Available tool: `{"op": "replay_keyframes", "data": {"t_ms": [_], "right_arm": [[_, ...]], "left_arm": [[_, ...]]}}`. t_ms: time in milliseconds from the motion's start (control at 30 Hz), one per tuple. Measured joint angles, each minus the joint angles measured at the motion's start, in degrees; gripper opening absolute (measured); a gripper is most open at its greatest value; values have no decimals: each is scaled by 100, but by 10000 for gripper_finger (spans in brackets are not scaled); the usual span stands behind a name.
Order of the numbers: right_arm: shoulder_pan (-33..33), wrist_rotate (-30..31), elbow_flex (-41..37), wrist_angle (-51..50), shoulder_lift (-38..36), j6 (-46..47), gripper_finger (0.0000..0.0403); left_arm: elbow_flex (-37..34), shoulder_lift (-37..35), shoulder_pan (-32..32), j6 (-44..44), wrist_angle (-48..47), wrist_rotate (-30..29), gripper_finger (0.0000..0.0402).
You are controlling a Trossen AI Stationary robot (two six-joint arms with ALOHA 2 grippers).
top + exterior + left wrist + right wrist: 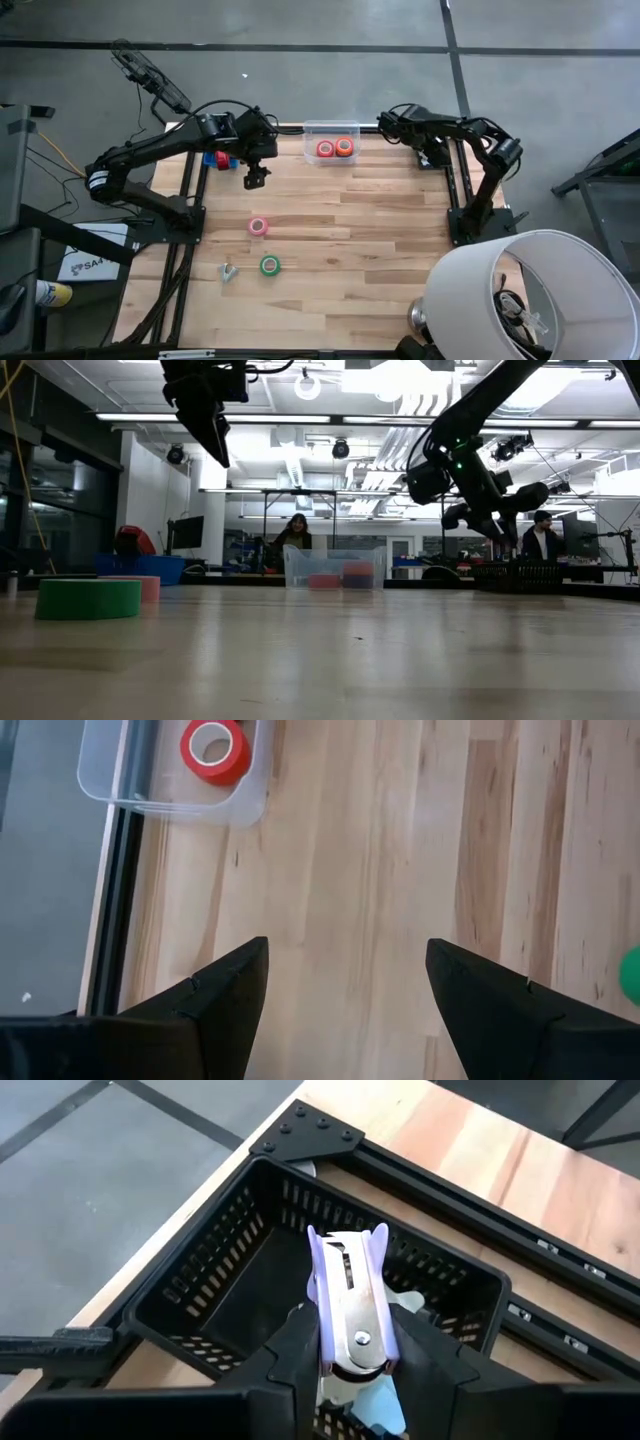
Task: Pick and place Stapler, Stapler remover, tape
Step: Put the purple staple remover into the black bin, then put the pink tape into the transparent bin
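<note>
Desk [380, 250], pale wood planks, carries all items listed.

Clear bin [331, 143], far edge of the desk, middle: holds two tape rolls, one red [325, 149] and one orange-red [344, 147]. Judged placed.

Pink tape roll [258, 227]: loose on the desk, left of centre. Not yet placed.

Green tape roll [269, 265]: loose on the desk, nearer the front edge than the pink one. Not yet placed.

Small silvery claw-shaped piece [229, 272]: on the desk just beside the green roll, toward the left edge. Probably a staple remover; not yet placed.

Black slotted basket [300, 1270]: at the far right corner of the desk.

Staple remover with lilac grips and metal plates [350, 1305]: gripped in the jaws of the right gripper [352, 1365], held directly over the basket. Drop-off judged imminent, not done.

Left gripper [255, 178]: raised above the desk near the far left corner, jaws apart and empty; its wrist view shows bare planks between the fingers [215, 995].

Red and blue items [221, 158]: at the far left corner of the desk, partly hidden under the left arm; cannot tell what they are. The stapler cannot be made out with certainty.

Progress, as judged: two rolls binned, one remover in transit, two rolls and one claw piece remaining.
</note>
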Motion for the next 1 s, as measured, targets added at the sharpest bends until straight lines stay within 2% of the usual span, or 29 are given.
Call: {"op": "replay_keyframes", "data": {"t_ms": [400, 833, 1000], "right_arm": [[2, -181, 0, 20, 0, 6, 108], [2, -360, 0, -5, 0, 10, 196], [11, -457, 0, -1, 0, -109, 218]], "left_arm": [[-2, 2, 0, -43, -20, 6, 266], [-3, 2, 0, -43, -24, 11, 266], [-2, 2, 0, -43, -27, 11, 266]]}}
